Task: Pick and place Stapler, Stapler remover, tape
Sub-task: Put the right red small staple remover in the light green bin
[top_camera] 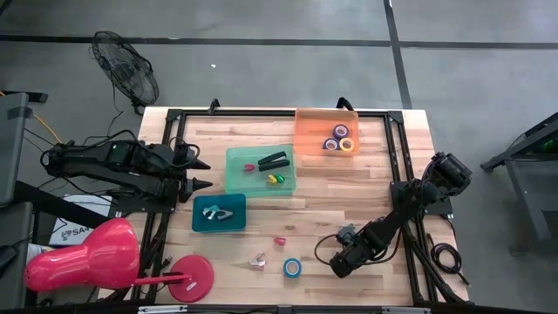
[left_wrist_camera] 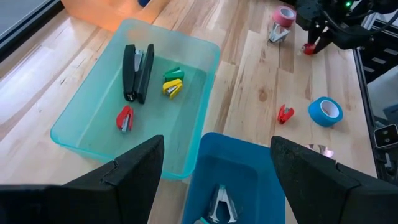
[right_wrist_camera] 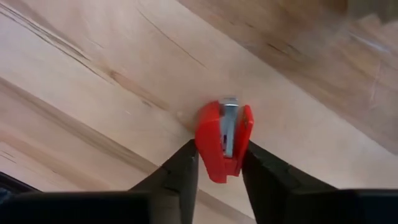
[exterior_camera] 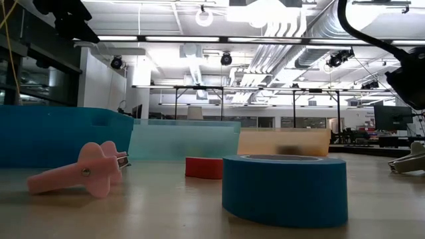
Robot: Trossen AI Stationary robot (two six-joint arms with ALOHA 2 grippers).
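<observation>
Right claw [right_wrist_camera: 217,163] low over desk [top_camera: 366,196] near front right corner, fingers pressed against both sides of small red stapler [right_wrist_camera: 222,138], gripping it on desk surface.

Step in hand, by judgement: grasp of stapler made, lift not yet begun.

Next move likely calls for straight lift, then carry toward green tray [top_camera: 237,179] mid-desk, where black stapler [top_camera: 274,160] lies.

Blue tape roll [top_camera: 292,267] just beside claw, near front edge.

Left claw [left_wrist_camera: 211,165] spread wide, empty, over blue tray [left_wrist_camera: 245,158] near left edge.

My right gripper [right_wrist_camera: 214,165] sits low at five o'clock, fingers pinching; left gripper [top_camera: 202,174] waits spread at nine.
</observation>
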